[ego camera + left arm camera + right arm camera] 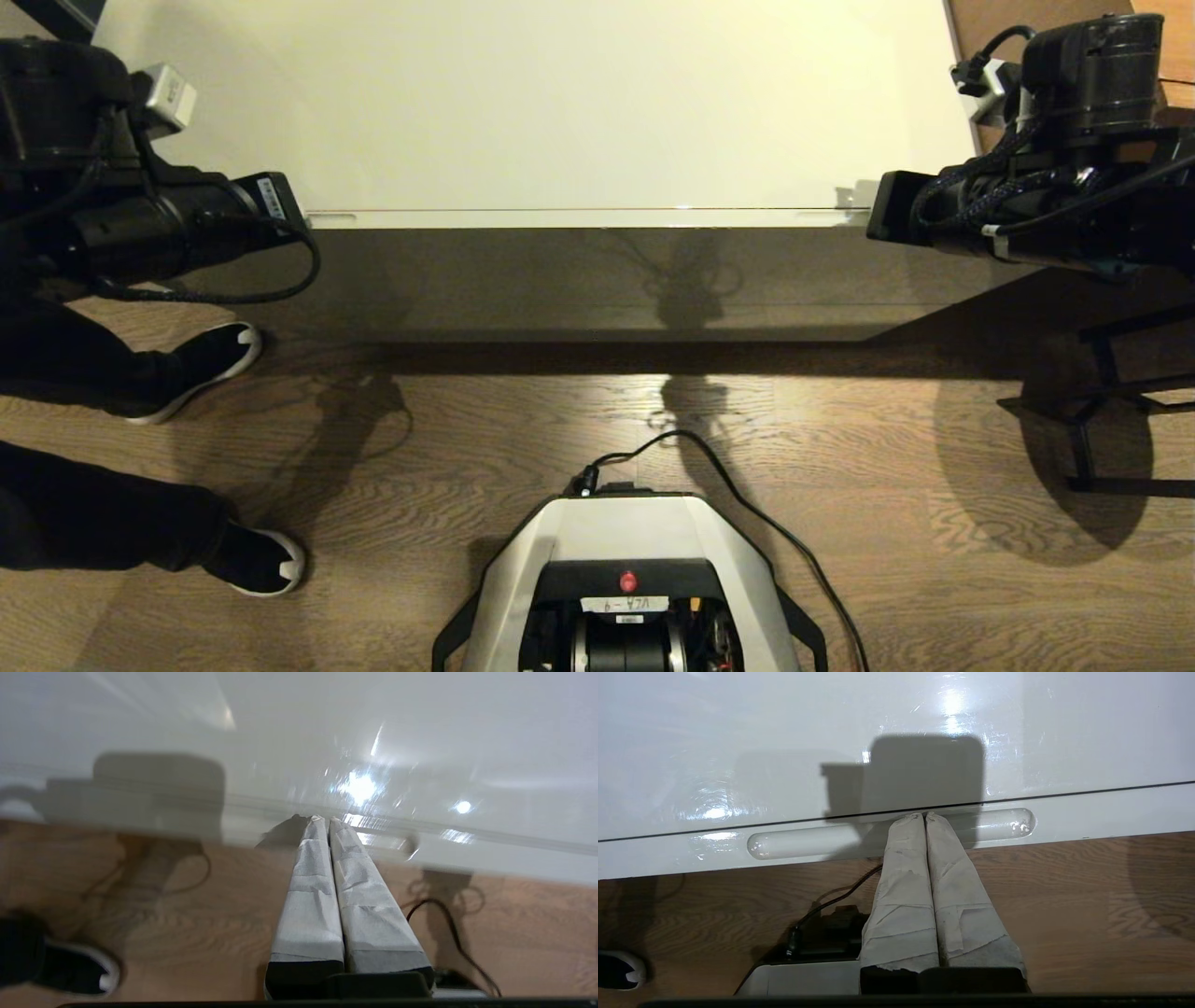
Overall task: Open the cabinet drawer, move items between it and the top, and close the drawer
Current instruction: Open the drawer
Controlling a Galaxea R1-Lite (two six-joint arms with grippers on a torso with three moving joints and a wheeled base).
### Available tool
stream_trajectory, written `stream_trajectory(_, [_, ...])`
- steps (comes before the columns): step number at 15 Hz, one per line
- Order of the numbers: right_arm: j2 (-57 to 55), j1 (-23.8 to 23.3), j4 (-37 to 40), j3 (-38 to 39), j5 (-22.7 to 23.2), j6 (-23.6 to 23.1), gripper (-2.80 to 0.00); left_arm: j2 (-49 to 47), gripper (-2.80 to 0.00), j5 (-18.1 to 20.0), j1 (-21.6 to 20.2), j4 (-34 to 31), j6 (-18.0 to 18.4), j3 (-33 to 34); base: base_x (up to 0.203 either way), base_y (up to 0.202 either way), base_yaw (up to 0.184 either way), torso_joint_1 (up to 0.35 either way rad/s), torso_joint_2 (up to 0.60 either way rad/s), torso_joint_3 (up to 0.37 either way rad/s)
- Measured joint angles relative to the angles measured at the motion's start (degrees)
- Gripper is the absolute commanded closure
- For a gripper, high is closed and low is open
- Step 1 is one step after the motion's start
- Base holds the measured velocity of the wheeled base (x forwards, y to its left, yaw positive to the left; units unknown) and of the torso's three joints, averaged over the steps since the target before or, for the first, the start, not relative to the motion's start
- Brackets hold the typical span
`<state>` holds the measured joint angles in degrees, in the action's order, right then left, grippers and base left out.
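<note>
I have both claws pinched shut and empty, the right claw (924,817) tipped into the oblong slot (892,833) running crosswise along the closed cabinet drawer (1111,809) front at mid-frame, the left claw (325,821) likewise at that edge.

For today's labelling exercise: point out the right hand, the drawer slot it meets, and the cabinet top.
right hand (924,815), right wrist view, shut taped fingertips.
drawer slot (794,843), right wrist view, bare recessed part.
cabinet top (560,103), head view, bare glossy middle.
</note>
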<state>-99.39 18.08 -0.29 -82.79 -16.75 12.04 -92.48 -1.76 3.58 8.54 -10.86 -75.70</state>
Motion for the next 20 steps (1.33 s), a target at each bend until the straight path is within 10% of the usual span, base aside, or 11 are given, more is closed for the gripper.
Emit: stream_trajectory(20, [-0.8, -1.7, -0.1, 1.5, 0.7, 0.7, 0.0, -1.3, 0.0, 0.4, 1.2, 0.5, -0.1, -0.1, 0.0, 0.0, 0.0, 0.0, 0.0, 0.0])
